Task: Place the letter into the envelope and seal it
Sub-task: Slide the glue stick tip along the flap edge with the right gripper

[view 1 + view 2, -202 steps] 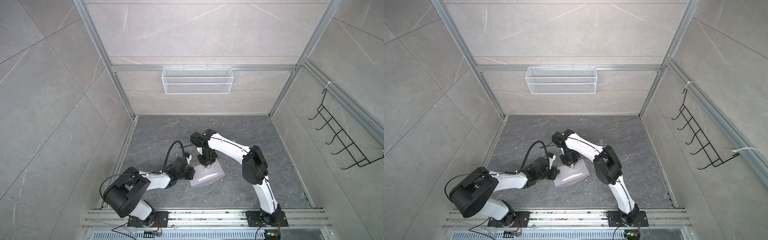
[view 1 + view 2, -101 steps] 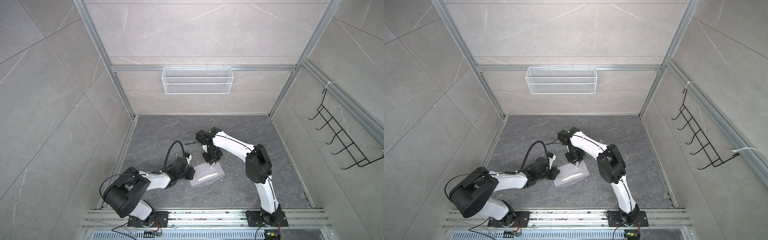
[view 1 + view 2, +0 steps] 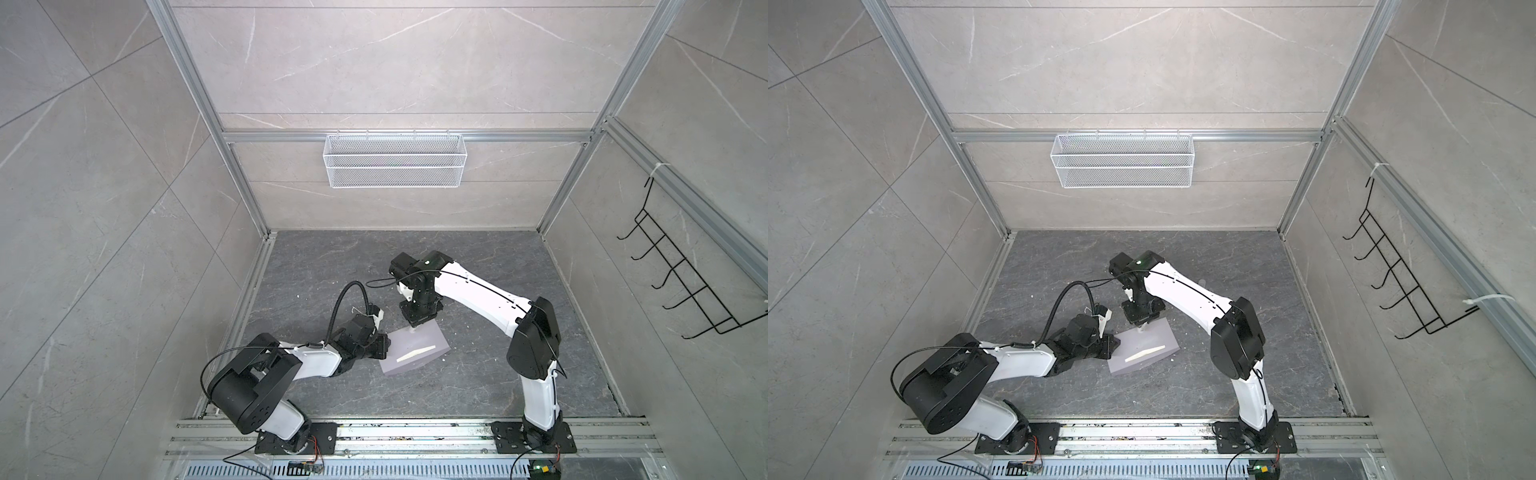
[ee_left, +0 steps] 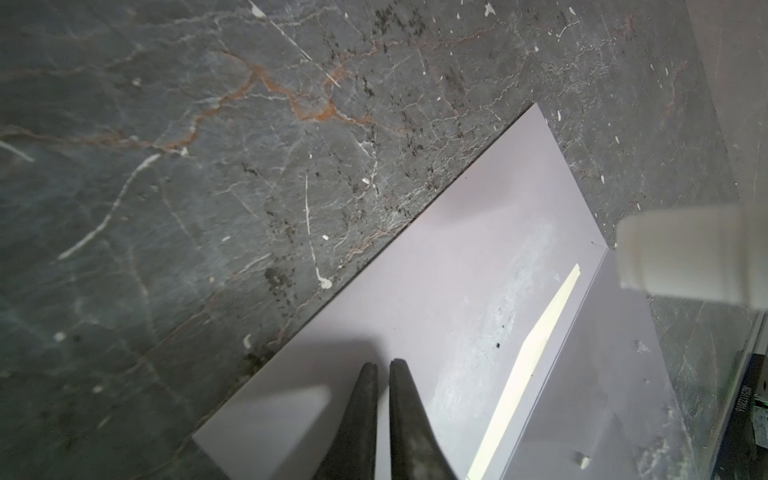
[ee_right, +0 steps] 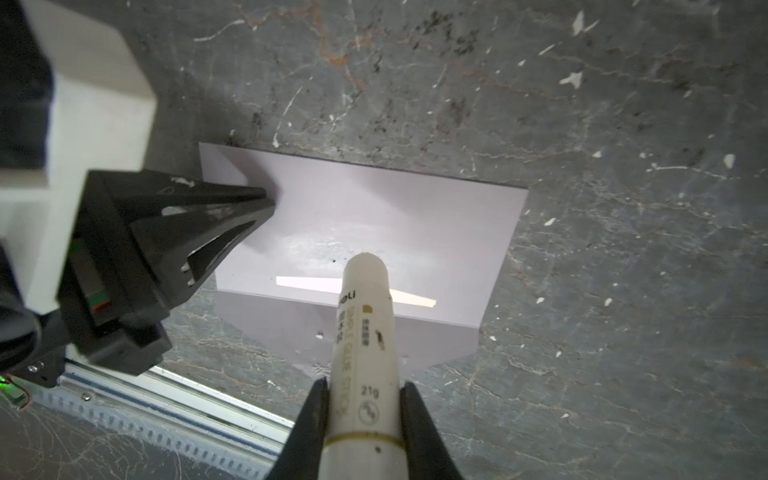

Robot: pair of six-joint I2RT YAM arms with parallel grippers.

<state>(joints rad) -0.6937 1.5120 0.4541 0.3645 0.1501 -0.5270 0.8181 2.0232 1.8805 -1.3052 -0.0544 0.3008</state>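
Gluing the envelope (image 5: 374, 216).
My left fingers (image 4: 361, 415), pressed together, pin it; right fingers (image 5: 419, 424) pinch the glue stick (image 5: 363, 332); I should stroke lightly.

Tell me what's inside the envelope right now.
Only a thin cream strip of the letter shows at the envelope mouth, beside the open flap. The rest is covered by the envelope's panel.

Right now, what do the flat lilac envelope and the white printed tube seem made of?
The pale lavender-grey flat envelope looks like thin matte paper, its flap crisply creased. The cream cylindrical glue stick is probably smooth plastic: soft sheen, printed label.
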